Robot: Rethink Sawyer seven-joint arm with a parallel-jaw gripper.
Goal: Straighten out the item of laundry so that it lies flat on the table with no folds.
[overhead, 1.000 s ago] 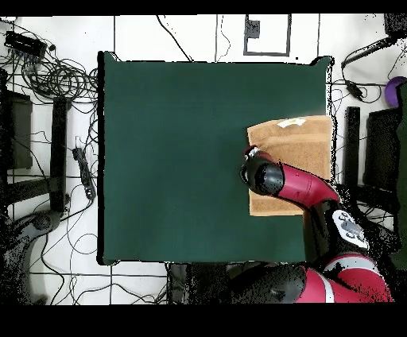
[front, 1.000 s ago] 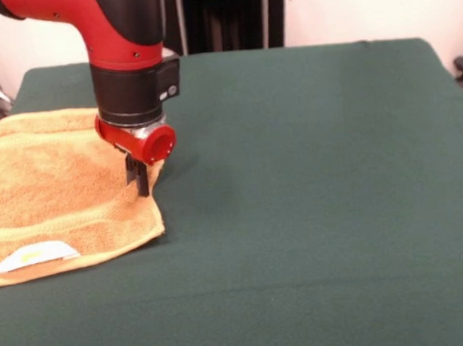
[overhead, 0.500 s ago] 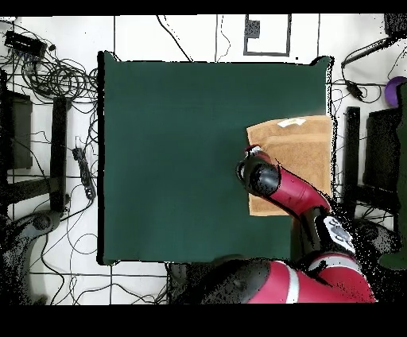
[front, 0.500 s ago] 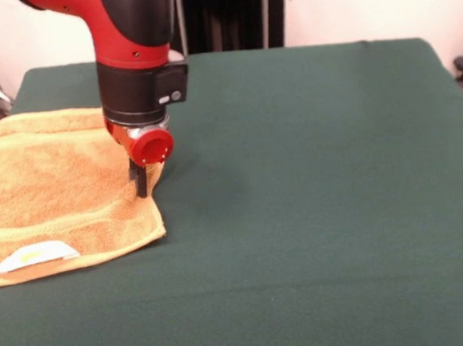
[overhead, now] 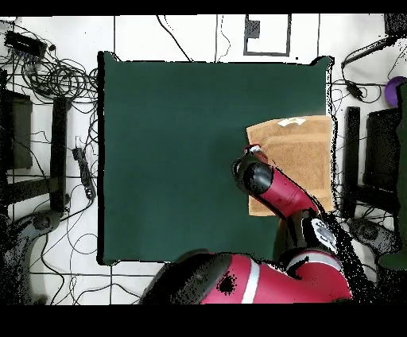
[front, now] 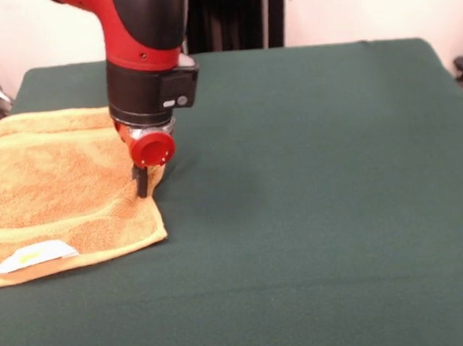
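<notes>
Green desk, towel nearly flat. Your gripper pressed its raised edge; fingers closed. That ridge remained.

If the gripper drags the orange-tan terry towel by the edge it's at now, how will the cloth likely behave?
The orange-tan terry towel is probably floppy: its edge puckers upward where the gripper meets it. Pulled, it would likely bunch or fold rather than slide as one sheet. Its looped pile on the dark green felt table suggests some drag, so it may lag behind.
</notes>
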